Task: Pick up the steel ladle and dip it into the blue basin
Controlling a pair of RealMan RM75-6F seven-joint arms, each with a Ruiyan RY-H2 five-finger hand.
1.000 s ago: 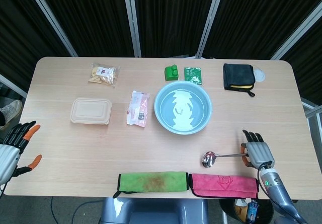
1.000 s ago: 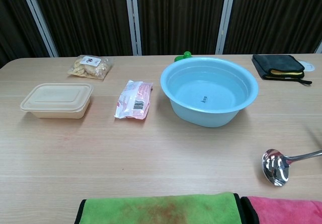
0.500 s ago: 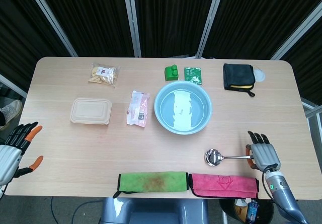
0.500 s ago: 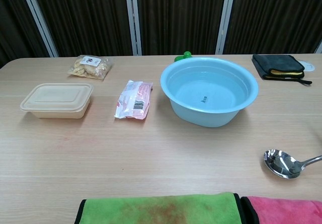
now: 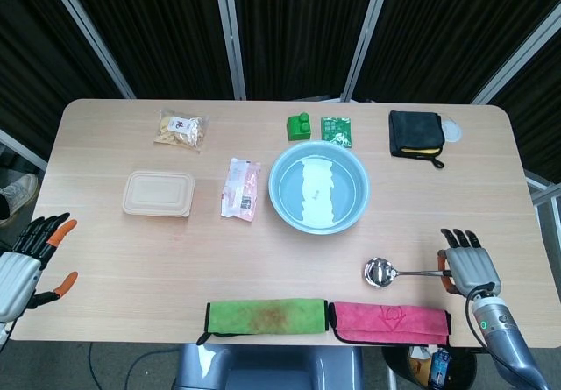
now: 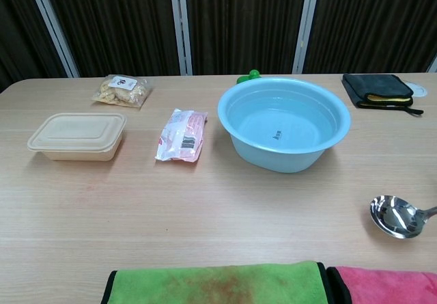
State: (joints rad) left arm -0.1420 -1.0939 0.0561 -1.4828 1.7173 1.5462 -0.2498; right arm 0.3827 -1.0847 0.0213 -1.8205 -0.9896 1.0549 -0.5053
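The steel ladle (image 5: 380, 273) is held just above the table in front of and to the right of the blue basin (image 5: 274, 185), bowl up, its handle running right. My right hand (image 5: 470, 265) holds the end of that handle near the table's right front corner. In the chest view only the ladle (image 6: 396, 216) shows at the right edge, and the hand is out of frame. The basin (image 6: 273, 158) has water in it. My left hand (image 5: 26, 265) hangs off the table's left front edge, fingers spread, holding nothing.
A green towel (image 5: 266, 315) and a pink towel (image 5: 388, 319) lie along the front edge. A beige lidded box (image 5: 159, 194), a pink snack packet (image 5: 241, 188), a bag of snacks (image 5: 181, 130), a green block (image 5: 299, 126) and a black pouch (image 5: 415, 133) lie around the basin.
The right hand has drawn back to the right and the ladle has gone with it. The ladle's bowl, tilted on its side a second ago, now faces up.
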